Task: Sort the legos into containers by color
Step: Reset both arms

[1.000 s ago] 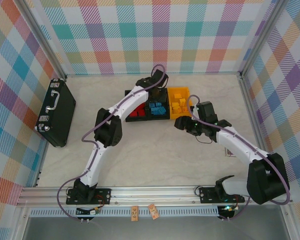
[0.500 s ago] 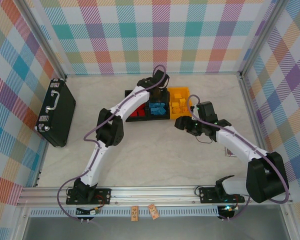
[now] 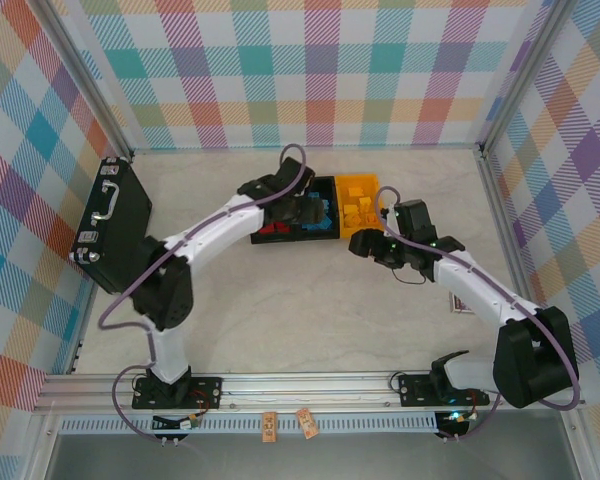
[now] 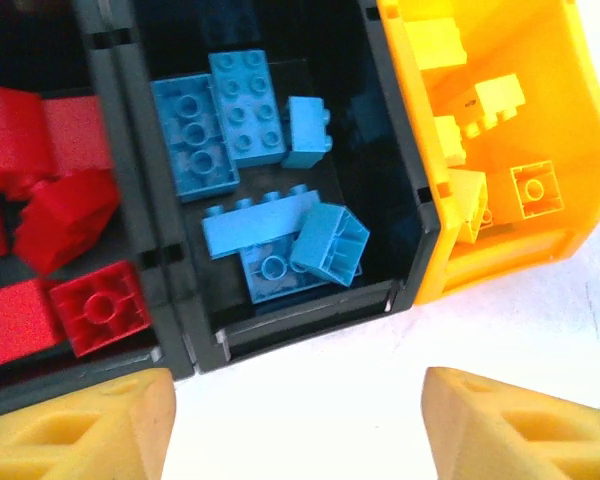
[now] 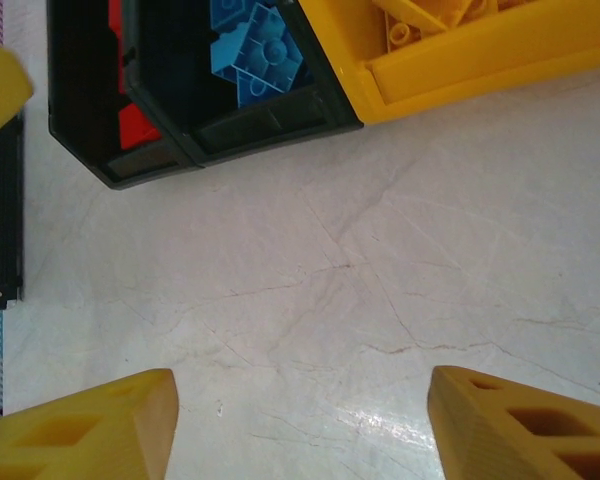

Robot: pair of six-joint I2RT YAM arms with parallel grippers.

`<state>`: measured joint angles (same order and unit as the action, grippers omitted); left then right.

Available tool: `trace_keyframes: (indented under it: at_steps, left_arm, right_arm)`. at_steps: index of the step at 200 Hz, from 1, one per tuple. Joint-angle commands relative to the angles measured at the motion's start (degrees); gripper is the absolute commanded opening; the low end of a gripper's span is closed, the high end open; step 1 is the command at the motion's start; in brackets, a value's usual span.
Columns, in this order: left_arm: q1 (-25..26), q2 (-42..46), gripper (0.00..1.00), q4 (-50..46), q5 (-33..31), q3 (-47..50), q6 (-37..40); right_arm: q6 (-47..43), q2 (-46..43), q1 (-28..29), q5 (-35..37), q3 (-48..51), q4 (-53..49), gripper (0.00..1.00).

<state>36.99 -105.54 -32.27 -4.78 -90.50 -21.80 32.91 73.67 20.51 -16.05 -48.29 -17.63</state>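
Three joined containers stand at the back middle of the table. The left black bin point(image 4: 130, 200) holds red legos point(image 4: 98, 305), the middle black bin point(image 4: 390, 200) holds blue legos point(image 4: 245, 105), and the yellow bin point(image 4: 580, 130) holds yellow legos point(image 4: 500, 95). My left gripper point(image 4: 295, 392) hovers open above the near wall of the black bins point(image 3: 318, 212), with nothing between its fingers. In the top view the left gripper point(image 3: 283, 207) covers part of the two black bins. My right gripper point(image 5: 300, 388) is open over bare table, just in front of the yellow bin point(image 3: 358, 205).
A flat black case with a metal handle point(image 3: 110, 225) lies at the left edge. Checked walls close in the table on three sides. The pale tabletop point(image 3: 310, 310) lies bare between the bins and the arm bases.
My left gripper has opened and drawn back from the far side of the bins toward the left, its elbow swinging left. The right gripper has widened a little and stays put.
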Motion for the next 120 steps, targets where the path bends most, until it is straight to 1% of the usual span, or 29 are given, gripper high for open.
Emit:
trace_keyframes:
  at_steps: [1, 14, 22, 23, 30, 33, 46, 47, 49, 51, 52, 73, 91, 104, 120]
  left_arm:
    - [-0.3, 6.3, 0.68, 6.4, -3.7, 8.7, -0.8]
    - [-1.0, 10.2, 0.7, 7.5, -4.3, 12.9, -1.2]
    - [-1.4, 12.3, 0.76, 7.9, -4.9, 15.4, -1.7]
    - [-1.5, 12.7, 0.77, 8.1, -4.9, 15.7, -1.7]
    - [-2.1, 14.7, 0.97, 8.5, -5.1, 17.8, -1.9]
    - [-2.3, 15.4, 1.0, 8.5, -5.3, 18.5, -2.2]
    - [-3.5, 18.9, 1.0, 8.6, -6.2, 21.8, -2.4]
    - [-3.6, 19.2, 1.0, 8.6, -6.2, 22.0, -2.4]
    - [-3.7, 19.7, 1.0, 8.7, -6.5, 22.5, -2.3]
    - [-3.9, 20.2, 1.0, 8.6, -6.6, 22.9, -2.2]
    - [-4.0, 20.5, 1.0, 8.7, -6.6, 23.2, -2.1]
    - [-6.4, 25.8, 1.0, 8.8, -9.0, 27.1, -1.8]
    - [-9.2, 30.1, 1.0, 10.0, -14.4, 30.2, -2.0]
    - [-11.6, 33.4, 1.0, 13.2, -17.3, 33.2, -0.1]
    - [-13.4, 37.6, 1.0, 22.9, -21.6, 39.1, 5.9]
  right_arm:
    - [-2.5, -0.1, -0.4, 0.6, -2.2, 0.9, 0.71]
    - [-3.3, 0.6, -0.5, 0.9, -2.8, 1.8, 0.73]
    - [-3.8, 0.9, -0.4, 1.1, -3.1, 2.6, 0.76]
    - [-3.9, 0.9, -0.4, 1.2, -3.2, 2.6, 0.76]
    - [-4.5, 1.2, -0.4, 1.6, -3.4, 3.1, 0.79]
    - [-4.8, 1.4, -0.4, 1.9, -3.6, 3.2, 0.8]
    - [-5.8, 2.0, -0.4, 3.4, -4.8, 3.1, 0.86]
    - [-5.8, 2.1, -0.4, 3.4, -4.8, 3.1, 0.87]
    - [-6.0, 2.1, -0.4, 3.5, -4.9, 3.1, 0.96]
    - [-6.1, 2.2, -0.4, 3.7, -5.1, 3.2, 1.0]
    - [-6.1, 2.2, -0.4, 3.9, -5.1, 3.2, 1.0]
    - [-7.4, 2.4, -0.3, 6.7, -6.0, 4.2, 0.99]
    - [-8.2, 1.9, -0.4, 11.3, -6.5, 5.1, 0.99]
    - [-8.7, 1.5, -0.4, 17.6, -6.6, 5.7, 0.99]
    - [-10.5, 1.2, -0.4, 26.7, -6.4, 6.8, 0.99]
